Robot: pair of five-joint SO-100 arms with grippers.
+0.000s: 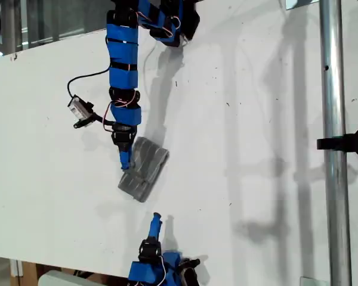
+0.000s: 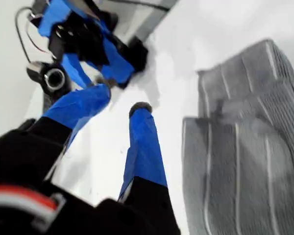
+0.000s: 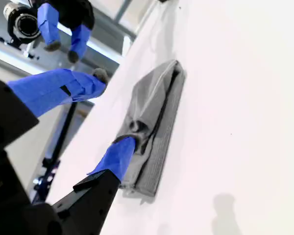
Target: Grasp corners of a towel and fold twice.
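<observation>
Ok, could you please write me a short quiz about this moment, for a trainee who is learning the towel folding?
1. True or false: the towel lies spread flat in a single layer on the white table.
2. Which one touches the towel? A) my first end effector B) my second end effector C) neither
3. Short answer: are the jaws of my first end effector open or shut?

Key
1. False: it is a folded bundle.
2. C: the second's fingers are in the air above the cloth, while the first is clear of it.
3. Open, with nothing between them.
</observation>
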